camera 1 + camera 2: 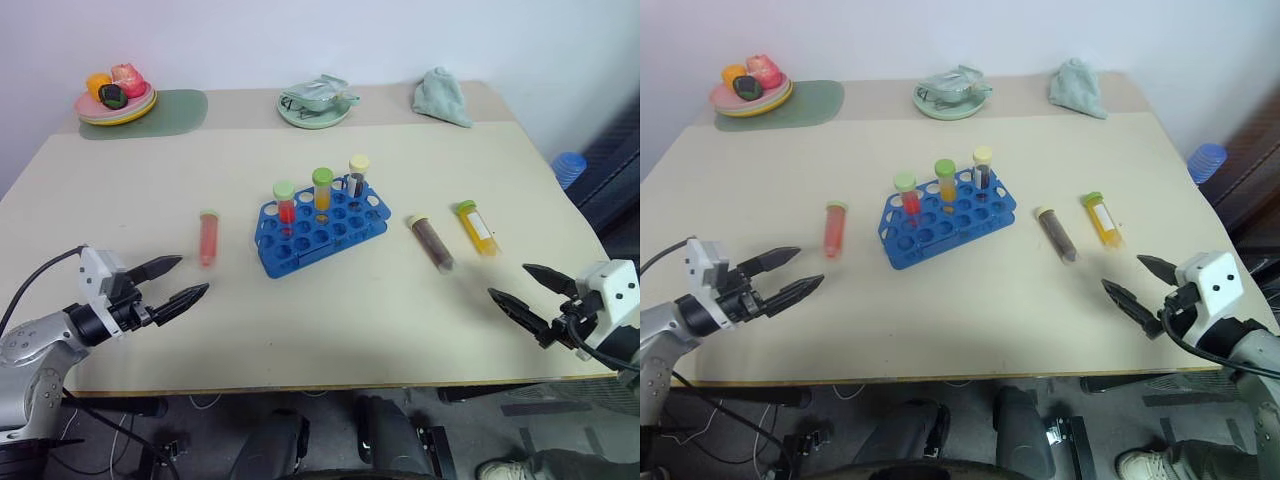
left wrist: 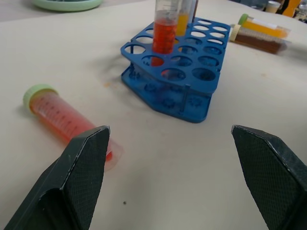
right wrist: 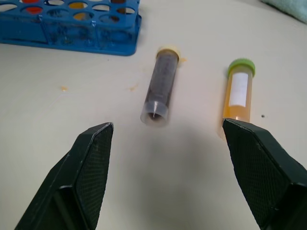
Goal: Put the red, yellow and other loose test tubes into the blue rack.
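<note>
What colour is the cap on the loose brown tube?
Cream, a pale yellowish white, on the brown tube; it shows best in the right wrist view.

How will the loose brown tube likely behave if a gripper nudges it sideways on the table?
The brown tube lies flat on its round side on the smooth table, so it would probably roll. Its cream cap looks slightly wider than the body, so it may curve. Being liquid-filled plastic, it likely stays rigid.

Beige table [image 1: 330, 320]: blue rack [image 1: 320, 232] centre; pink-red tube [image 1: 208, 238] flat to its left; brown tube [image 1: 432, 243] & yellow tube [image 1: 476, 227] flat right; plates, green mat, cloth at back
</note>
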{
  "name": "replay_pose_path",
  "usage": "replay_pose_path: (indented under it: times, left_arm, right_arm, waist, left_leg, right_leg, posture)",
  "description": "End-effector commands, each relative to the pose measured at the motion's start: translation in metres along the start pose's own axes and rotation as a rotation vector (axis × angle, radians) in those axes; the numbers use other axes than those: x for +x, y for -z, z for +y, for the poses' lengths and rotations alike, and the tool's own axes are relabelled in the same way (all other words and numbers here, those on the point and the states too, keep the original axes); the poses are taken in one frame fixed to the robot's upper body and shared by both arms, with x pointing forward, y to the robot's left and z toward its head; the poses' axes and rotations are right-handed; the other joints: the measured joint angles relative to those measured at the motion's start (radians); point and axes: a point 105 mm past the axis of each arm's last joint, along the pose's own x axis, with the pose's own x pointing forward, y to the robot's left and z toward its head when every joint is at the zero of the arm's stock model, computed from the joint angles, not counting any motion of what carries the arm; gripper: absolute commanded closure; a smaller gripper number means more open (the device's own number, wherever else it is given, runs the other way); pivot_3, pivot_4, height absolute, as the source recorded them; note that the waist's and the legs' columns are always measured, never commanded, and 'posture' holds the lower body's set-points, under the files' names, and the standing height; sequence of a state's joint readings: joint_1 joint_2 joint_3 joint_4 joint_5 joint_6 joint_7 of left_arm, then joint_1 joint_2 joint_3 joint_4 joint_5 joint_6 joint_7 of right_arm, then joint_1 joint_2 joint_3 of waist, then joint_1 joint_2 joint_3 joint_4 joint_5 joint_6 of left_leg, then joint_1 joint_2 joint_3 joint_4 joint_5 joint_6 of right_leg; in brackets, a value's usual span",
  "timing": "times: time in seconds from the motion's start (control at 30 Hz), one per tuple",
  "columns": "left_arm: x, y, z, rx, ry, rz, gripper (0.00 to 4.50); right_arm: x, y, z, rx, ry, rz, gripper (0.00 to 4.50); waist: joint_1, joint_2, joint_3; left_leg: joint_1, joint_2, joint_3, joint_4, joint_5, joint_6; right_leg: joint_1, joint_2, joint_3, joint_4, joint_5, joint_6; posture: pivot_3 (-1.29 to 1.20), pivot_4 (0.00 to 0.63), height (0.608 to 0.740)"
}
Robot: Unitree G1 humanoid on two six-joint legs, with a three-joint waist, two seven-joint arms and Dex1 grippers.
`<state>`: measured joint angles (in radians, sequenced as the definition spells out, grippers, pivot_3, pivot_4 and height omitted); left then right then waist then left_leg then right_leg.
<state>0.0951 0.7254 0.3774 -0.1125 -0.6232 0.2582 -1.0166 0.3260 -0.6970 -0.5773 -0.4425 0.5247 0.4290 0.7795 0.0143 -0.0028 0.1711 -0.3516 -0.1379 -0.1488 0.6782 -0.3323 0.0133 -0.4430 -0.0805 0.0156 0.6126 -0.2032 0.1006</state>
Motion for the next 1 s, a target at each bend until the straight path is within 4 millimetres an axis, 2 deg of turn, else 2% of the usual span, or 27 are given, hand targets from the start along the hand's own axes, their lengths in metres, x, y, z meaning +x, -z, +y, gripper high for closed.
replay_pose_path:
  times: [0.03, 0.27, 0.47, 0.6, 0.7, 0.8, 1.0]
  left_arm:
    - [-0.004, -0.008, 0.004, 0.029, -0.017, -0.015, 0.35]
    - [0.013, -0.021, -0.008, 0.021, 0.042, -0.073, 0.35]
    - [0.038, -0.044, -0.03, 0.025, 0.155, -0.144, 0.35]
    - [0.06, -0.06, -0.048, 0.095, 0.232, -0.151, 0.35]
    - [0.068, -0.067, -0.054, 0.118, 0.261, -0.165, 0.35]
    - [0.079, -0.07, -0.06, 0.13, 0.278, -0.178, 0.35]
    - [0.088, -0.068, -0.069, 0.117, 0.306, -0.183, 0.35]
  right_arm:
    - [-0.006, -0.007, -0.005, -0.037, 0.015, -0.026, 0.79]
    - [-0.001, -0.01, -0.007, -0.023, 0.023, -0.037, 0.79]
    - [0.021, -0.03, -0.018, -0.04, 0.039, 0.002, 0.79]
    - [0.052, -0.051, -0.045, -0.011, 0.063, 0.085, 0.79]
    - [0.072, -0.064, -0.056, 0.014, 0.055, 0.103, 0.79]
    - [0.094, -0.073, -0.05, 0.055, -0.017, 0.143, 0.79]
    - [0.131, -0.065, -0.034, 0.113, -0.129, 0.314, 0.79]
  waist:
    - [0.001, 0.0, 0.0]
    - [0.001, 0.0, 0.0]
    - [-0.001, 0.002, 0.001]
    - [-0.006, 0.001, 0.002]
    - [-0.002, 0.001, 0.002]
    - [-0.001, 0.002, 0.002]
    - [-0.001, 0.001, 0.003]
  left_leg:
    - [0.0, 0.0, 0.0, 0.0, 0.0, 0.0]
    - [0.0, 0.0, 0.001, 0.0, 0.0, 0.0]
    - [0.0, 0.0, 0.004, 0.0, 0.0, 0.001]
    - [0.0, 0.001, 0.006, 0.001, 0.0, 0.0]
    - [-0.001, 0.001, 0.006, 0.001, 0.001, -0.001]
    - [-0.003, 0.002, 0.006, 0.0, 0.002, -0.004]
    - [-0.006, 0.002, 0.007, 0.001, 0.001, -0.003]
  right_leg:
    - [0.0, 0.0, 0.0, 0.0, 0.0, 0.0]
    - [0.0, 0.0, 0.001, 0.0, 0.0, 0.0]
    - [0.0, 0.0, 0.004, 0.0, 0.0, 0.0]
    - [-0.001, 0.0, 0.004, 0.0, 0.001, 0.0]
    - [-0.002, 0.0, 0.005, 0.0, 0.001, 0.0]
    - [-0.004, 0.001, 0.004, -0.001, 0.001, 0.0]
    - [-0.007, 0.001, 0.005, -0.002, 0.001, 0.0]
  posture:
    - [0.0, 0.15, 0.74]
    - [0.0, 0.15, 0.74]
    - [0.0, 0.15, 0.74]
    - [0.0, 0.15, 0.74]
    - [0.0, 0.15, 0.74]
    - [0.0, 0.15, 0.74]
    - [0.0, 0.15, 0.74]
